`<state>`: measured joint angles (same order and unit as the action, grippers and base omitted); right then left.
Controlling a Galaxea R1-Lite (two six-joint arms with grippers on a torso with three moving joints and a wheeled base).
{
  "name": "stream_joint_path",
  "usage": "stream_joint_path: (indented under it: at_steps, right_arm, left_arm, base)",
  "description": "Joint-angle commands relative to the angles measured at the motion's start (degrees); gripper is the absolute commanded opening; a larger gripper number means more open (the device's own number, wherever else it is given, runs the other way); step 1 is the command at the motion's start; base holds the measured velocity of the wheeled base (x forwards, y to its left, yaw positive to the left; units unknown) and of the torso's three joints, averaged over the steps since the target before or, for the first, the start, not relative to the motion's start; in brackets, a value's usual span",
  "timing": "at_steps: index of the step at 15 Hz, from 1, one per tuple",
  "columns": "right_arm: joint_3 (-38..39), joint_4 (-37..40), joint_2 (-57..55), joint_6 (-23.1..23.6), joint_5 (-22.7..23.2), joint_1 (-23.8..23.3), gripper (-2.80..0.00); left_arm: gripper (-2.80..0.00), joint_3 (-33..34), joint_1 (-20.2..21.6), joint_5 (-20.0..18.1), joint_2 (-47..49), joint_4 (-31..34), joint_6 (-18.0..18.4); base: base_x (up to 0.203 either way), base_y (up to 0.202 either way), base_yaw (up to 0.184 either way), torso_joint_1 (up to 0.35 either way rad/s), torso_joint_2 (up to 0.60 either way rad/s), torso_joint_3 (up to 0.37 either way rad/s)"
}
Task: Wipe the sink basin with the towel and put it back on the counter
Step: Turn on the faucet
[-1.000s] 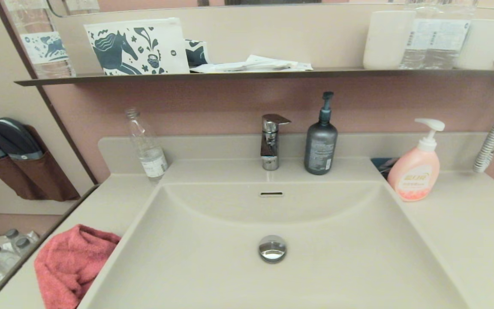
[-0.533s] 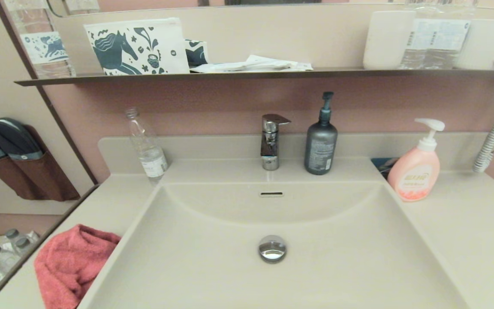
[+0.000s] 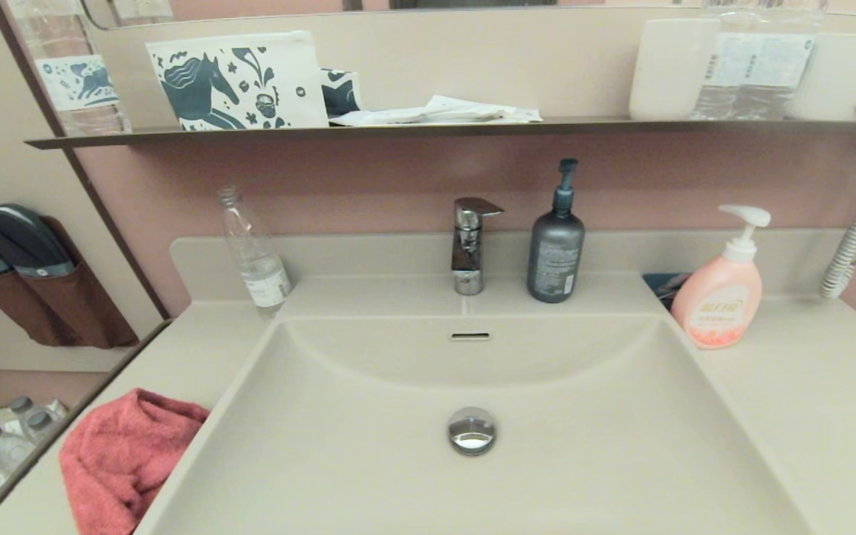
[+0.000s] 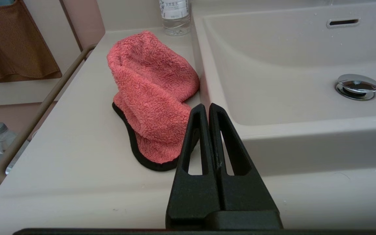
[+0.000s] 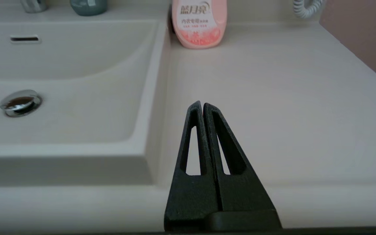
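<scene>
Head view: the towel (image 3: pixel 127 464) lies bunched on the counter (image 3: pixel 807 386) just left of the sink basin (image 3: pixel 472 371), within your left arm's reach, and neither arm shows. Left wrist view: your left gripper (image 4: pixel 206 108), fingers pressed together and empty, hangs at the counter's front edge, just short of the towel, apparently to approach it. Right wrist view: your right gripper (image 5: pixel 202 106), likewise closed and empty, is rising at the right counter's front edge, well short of the pink soap bottle (image 5: pixel 198 23).

A chrome faucet (image 3: pixel 469 245) stood at the counter's back edge between a clear plastic bottle (image 3: pixel 253 249) toward the left corner and a dark pump bottle (image 3: pixel 556 245), with a pink soap dispenser (image 3: pixel 718 290) farther right, beneath a cluttered wall shelf (image 3: pixel 428 128).
</scene>
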<state>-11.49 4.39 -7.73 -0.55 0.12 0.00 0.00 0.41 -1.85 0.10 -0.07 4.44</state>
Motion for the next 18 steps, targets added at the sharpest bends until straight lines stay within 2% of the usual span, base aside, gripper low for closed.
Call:
stream_joint_path:
  at_steps: [1,6,9,12,15,16,18]
  right_arm:
    - [-3.84,-0.14,-9.09,0.03,1.64,0.15,-2.80]
    - [-10.09,-1.81,-24.63,0.36,9.55,0.18,-2.80]
    - [-12.59,-9.02,-33.95,1.34,13.62,0.53,-2.80]
    - [-14.71,-16.83,-42.64,2.37,14.48,4.90,-2.80]
    - [-19.43,-18.62,-50.87,1.57,12.18,12.23,-2.80]
    - [-20.84,-18.81,-53.26,0.82,9.59,15.78,-2.80]
    - [-23.34,-20.26,-58.34,-0.93,0.68,25.68,-2.80]
  left_arm:
    - [-2.80,0.00,0.02,0.00,-0.01,-0.01,0.04]
    - [-2.80,0.00,0.02,0.00,-0.01,-0.01,0.04]
    - [-2.80,0.00,0.07,-0.04,-0.01,-0.01,0.04]
    - [-2.80,0.00,0.02,0.00,-0.01,-0.01,0.04]
    - [-2.80,0.00,0.02,0.00,-0.01,-0.01,0.04]
    - [-2.80,0.00,0.02,-0.01,-0.01,-0.01,0.04]
    - [-2.80,0.00,0.02,0.00,-0.01,-0.01,0.04]
  base:
    - [0.000,0.000,0.000,0.000,0.00,0.000]
    - [0.000,0.000,0.000,0.000,0.00,0.000]
    - [0.000,0.000,0.000,0.000,0.00,0.000]
    - [0.000,0.000,0.000,0.000,0.00,0.000]
    - [0.000,0.000,0.000,0.000,0.00,0.000]
    - [0.000,0.000,0.000,0.000,0.00,0.000]
    - [0.000,0.000,0.000,0.000,0.00,0.000]
